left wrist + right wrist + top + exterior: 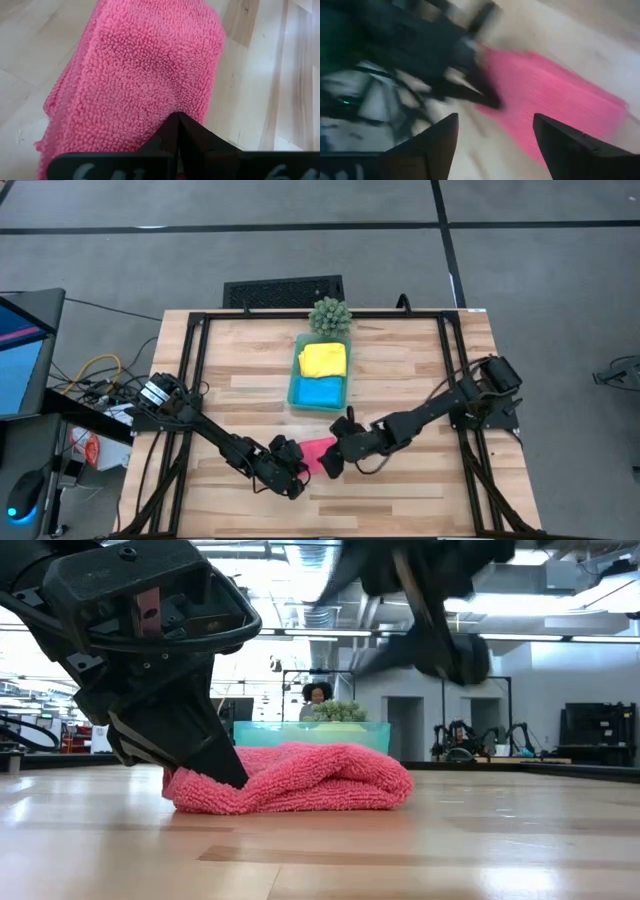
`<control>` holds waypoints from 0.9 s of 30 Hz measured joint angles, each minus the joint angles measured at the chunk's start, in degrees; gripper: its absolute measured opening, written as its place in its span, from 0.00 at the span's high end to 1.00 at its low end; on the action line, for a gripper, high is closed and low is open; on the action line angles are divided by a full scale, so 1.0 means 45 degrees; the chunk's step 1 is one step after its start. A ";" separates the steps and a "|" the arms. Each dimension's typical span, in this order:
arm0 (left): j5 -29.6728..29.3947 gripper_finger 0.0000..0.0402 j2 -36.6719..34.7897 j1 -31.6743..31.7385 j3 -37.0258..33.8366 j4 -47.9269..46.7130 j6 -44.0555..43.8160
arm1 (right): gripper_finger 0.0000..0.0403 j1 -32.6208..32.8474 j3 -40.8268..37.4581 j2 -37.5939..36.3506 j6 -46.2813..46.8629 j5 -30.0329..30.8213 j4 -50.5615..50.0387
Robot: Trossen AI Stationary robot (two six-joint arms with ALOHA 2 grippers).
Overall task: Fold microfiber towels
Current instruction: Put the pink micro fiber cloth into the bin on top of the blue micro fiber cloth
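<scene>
Nearest you, toward the front edge of the light wooden slatted table (pixel 400 370), lies the hot pink microfiber towel (pixel 318 451), folded into a thick soft pad resting flat on the boards. In the low view you see it as a rounded bundle (pixel 300 778) with its folded edge turned to one side.

The left gripper (pixel 297 476) sits at the towel's near-left end. Its two dark fingers (pixel 178 131) are pressed together into a single point, and that point bears on the pink pile at the towel's edge; you cannot tell whether any cloth is pinched between them. The low view shows the same gripper (pixel 232 775) angled down with its tip at the towel's left end, at table level.

The right gripper (pixel 332 464) hangs just above the towel's right side. Its fingers (pixel 570 145) stand wide apart, with the pink cloth (pixel 555 105) visible beyond the gap between them and nothing held.

Farther back, near the table's middle, you find the translucent teal rectangular tray (pixel 294 392). It holds a folded bright blue towel (pixel 322 391) in its nearer half and a folded yellow towel (pixel 323 359) in its farther half.

Just beyond the tray, at the back edge, stands the small spiky green plant (pixel 330 315).
</scene>
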 joint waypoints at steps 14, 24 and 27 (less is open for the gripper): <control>0.0258 1.00 0.0000 0.0044 -0.0005 0.0062 0.0301 | 0.33 0.0165 0.0074 0.2496 0.0138 -0.0208 0.1120; 0.0365 1.00 0.0000 0.0121 0.0005 -0.0039 0.0343 | 0.33 -0.0177 -0.0266 0.1169 -0.0180 -0.0209 0.0007; 0.0442 1.00 0.0000 0.0179 0.0000 -0.0020 0.0350 | 0.33 -0.0236 -0.0206 -0.0179 -0.0035 0.1135 -0.1392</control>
